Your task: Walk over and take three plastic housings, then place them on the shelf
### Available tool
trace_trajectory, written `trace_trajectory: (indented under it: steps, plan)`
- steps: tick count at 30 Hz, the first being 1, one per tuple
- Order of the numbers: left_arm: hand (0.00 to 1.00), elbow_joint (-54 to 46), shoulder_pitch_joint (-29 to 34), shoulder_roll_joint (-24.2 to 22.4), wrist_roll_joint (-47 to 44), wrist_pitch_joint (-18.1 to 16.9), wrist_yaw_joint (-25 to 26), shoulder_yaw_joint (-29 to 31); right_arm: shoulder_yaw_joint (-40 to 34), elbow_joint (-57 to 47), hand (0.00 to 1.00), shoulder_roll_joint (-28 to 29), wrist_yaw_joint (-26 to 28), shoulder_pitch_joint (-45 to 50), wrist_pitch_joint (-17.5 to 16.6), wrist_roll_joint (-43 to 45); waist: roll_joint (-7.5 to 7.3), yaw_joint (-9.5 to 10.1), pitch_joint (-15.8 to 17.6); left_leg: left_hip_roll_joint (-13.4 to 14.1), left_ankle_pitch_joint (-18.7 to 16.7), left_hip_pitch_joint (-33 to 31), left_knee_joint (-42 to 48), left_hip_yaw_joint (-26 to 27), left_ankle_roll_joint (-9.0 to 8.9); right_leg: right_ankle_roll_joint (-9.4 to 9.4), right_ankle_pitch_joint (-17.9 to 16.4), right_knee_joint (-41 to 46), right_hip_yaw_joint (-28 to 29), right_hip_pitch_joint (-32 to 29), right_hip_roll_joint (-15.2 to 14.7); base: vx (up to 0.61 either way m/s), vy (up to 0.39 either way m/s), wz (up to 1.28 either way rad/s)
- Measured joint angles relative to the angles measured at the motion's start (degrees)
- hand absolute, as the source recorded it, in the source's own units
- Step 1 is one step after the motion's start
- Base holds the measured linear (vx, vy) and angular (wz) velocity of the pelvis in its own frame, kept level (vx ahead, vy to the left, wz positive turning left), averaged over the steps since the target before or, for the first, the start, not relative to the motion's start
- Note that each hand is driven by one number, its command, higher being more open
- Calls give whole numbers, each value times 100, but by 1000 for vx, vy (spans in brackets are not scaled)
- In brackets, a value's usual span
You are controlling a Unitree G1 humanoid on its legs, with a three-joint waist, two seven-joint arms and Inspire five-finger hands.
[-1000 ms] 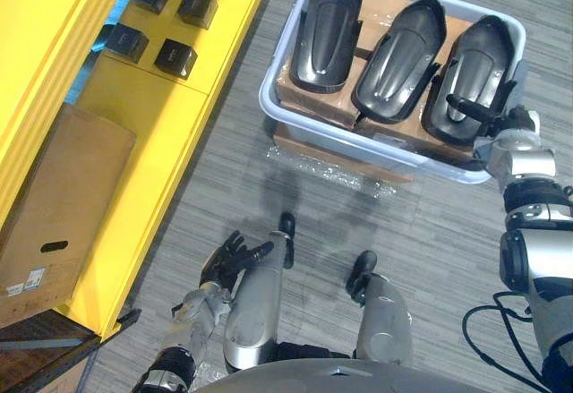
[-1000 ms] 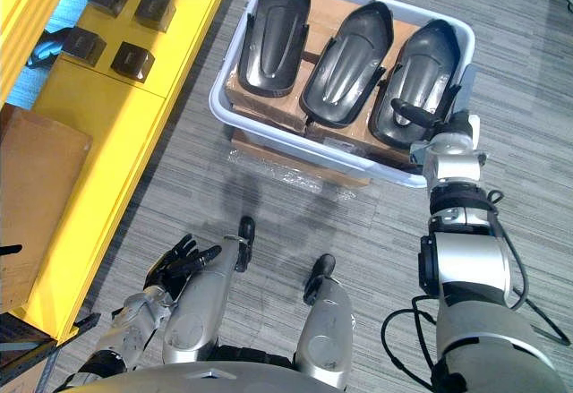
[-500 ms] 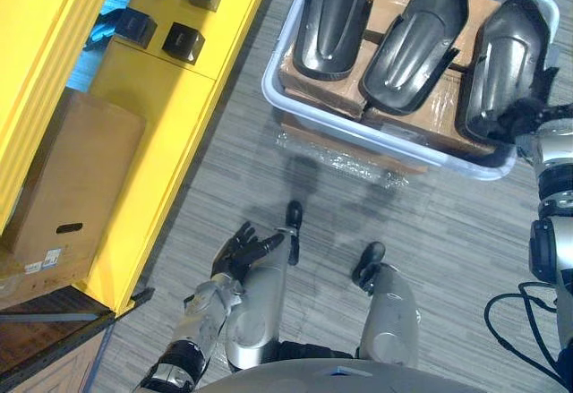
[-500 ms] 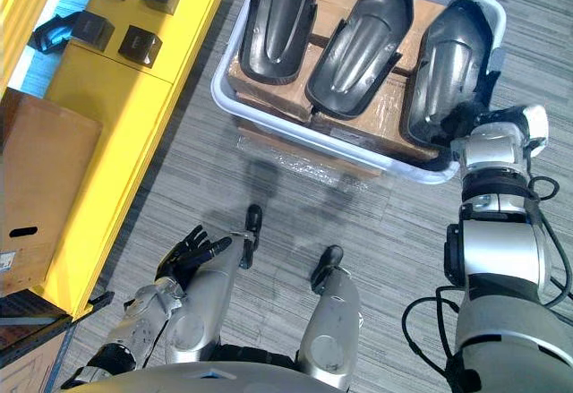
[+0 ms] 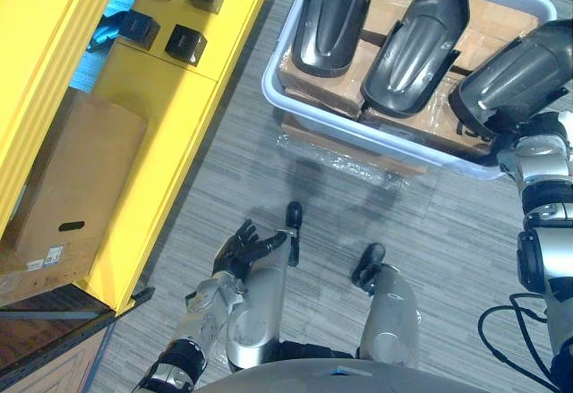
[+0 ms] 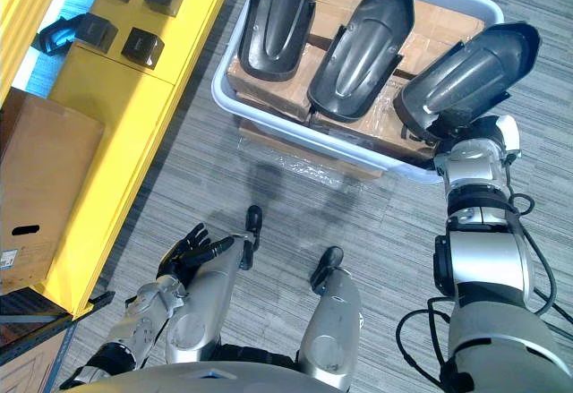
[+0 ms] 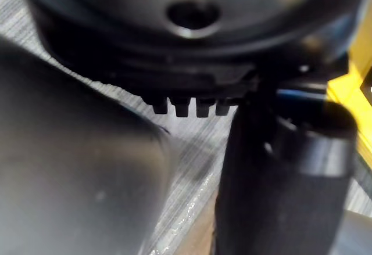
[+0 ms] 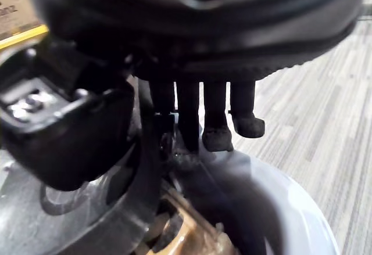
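The right housing (image 6: pixel 467 72) lies askew across the bin's (image 6: pixel 235 111) right corner, and it appears raised off the cardboard boxes (image 6: pixel 269 84) packed inside, its far end out past the rim. The right robot hand (image 8: pixel 192 40) meets it at its end nearest the robot. From the head you can't read the grip, but the wrist camera shows it: fingers (image 8: pixel 216 121) hooked down over the dark shell's edge, thumb (image 8: pixel 64 127) alongside, the hand clamped on the housing with the bin's pale rim just beyond. The middle housing (image 6: pixel 360 48) and left housing (image 6: pixel 279 17) lie flat on the boxes in the bin, side by side. To the left of the bin runs the yellow shelf (image 5: pixel 152 115), with small black blocks (image 5: pixel 186 44) on it and a cardboard box (image 5: pixel 76 187) nearer the robot. The left robot hand (image 5: pixel 240 248) hangs well short of the bin, fingers loosely spread, holding nothing. Its wrist camera adds a sliver of the shelf's yellow edge beside the hand.
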Motion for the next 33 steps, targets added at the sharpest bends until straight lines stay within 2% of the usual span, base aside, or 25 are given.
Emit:
trace_trajectory:
  steps: [3,7,13,16,20,22,28,31,33]
  plan:
    - [100,12,2,30,10,-7,-5,-45,112,-73,0,0,-187,25,-206,-58,-1,-18,0,45,0,0,47,0,1,10,23,-54,5,36,85,3,-1,-1]
    - [100,66,7,130,151,-22,-12,-118,297,-360,0,-9,-500,95,-315,-209,-12,-58,-1,144,-1,42,82,-8,1,4,98,-237,1,169,206,2,-2,-2]
    - [100,-276,307,215,123,-135,-24,-108,278,-931,0,-214,-1085,344,-348,-209,-55,-139,18,208,-26,300,42,-2,-14,-4,182,-499,5,500,359,2,3,-3]
    - [100,-742,506,301,118,-134,3,-83,41,-1492,0,-476,-1296,687,-410,-229,-136,-148,56,226,-21,529,-139,42,-22,4,248,-700,15,711,406,5,11,-7]
    - [100,-1965,876,366,-80,-89,11,86,-293,-2150,0,-475,-1556,1306,-471,-436,-378,-217,72,223,20,1027,-491,137,-55,18,393,-1142,35,1193,486,34,-5,-7]
    - [100,-2342,859,372,-235,-52,4,127,-396,-2345,0,-438,-1591,1530,-509,-441,-457,-266,51,220,43,1145,-611,156,-69,27,447,-1309,20,1331,517,42,-24,-3]
    - [100,-2643,760,386,-937,426,-158,229,-687,-2798,0,63,-1612,2079,-559,-674,-660,-364,-120,211,68,1453,-872,246,-106,23,573,-1714,39,1639,586,66,-28,-5]
    - [100,-2644,554,368,-1018,684,-180,216,-720,-3203,0,394,-1609,2343,-603,-1014,-693,-429,-224,203,73,1675,-1020,330,-113,19,645,-1835,69,1813,590,71,-19,-5]
    - [100,-2646,373,365,-1018,804,-177,218,-717,-3576,0,565,-1602,2596,-763,-1315,-703,-442,-361,197,74,1747,-1087,385,-114,28,686,-1939,99,1874,594,64,-6,-10]
